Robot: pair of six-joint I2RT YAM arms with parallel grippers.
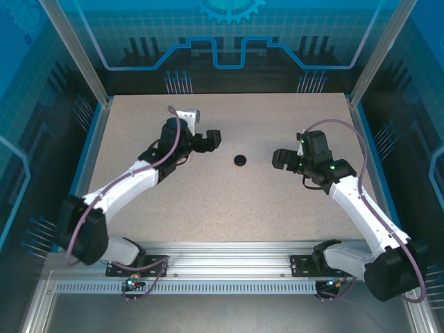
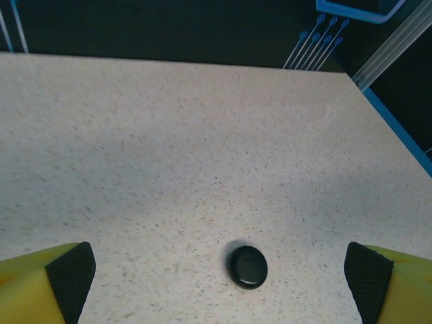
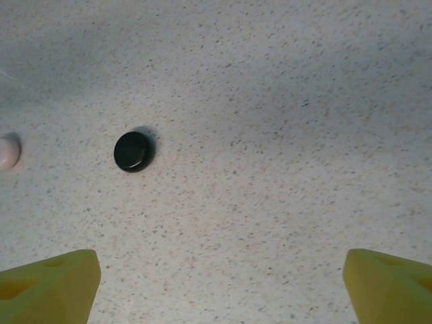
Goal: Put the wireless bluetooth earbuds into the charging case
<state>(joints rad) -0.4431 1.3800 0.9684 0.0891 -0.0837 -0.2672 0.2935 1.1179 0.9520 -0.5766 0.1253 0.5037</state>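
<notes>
A small round black charging case (image 1: 240,160) lies shut on the speckled table, between my two grippers. My left gripper (image 1: 211,139) hovers to its left and is open with nothing in it. In the left wrist view the case (image 2: 248,266) lies between the wide-spread jaws of the left gripper (image 2: 217,287), apart from both pads. My right gripper (image 1: 281,158) stands to the right of the case, open and holding nothing. In the right wrist view the case (image 3: 133,151) sits ahead and to the left of the right gripper (image 3: 219,287). The earbuds are out of view.
A pale pinkish rounded thing (image 3: 7,152) is cut off at the left edge of the right wrist view; I cannot tell what it is. The speckled table (image 1: 229,208) is bounded by blue edging and metal posts (image 1: 357,97).
</notes>
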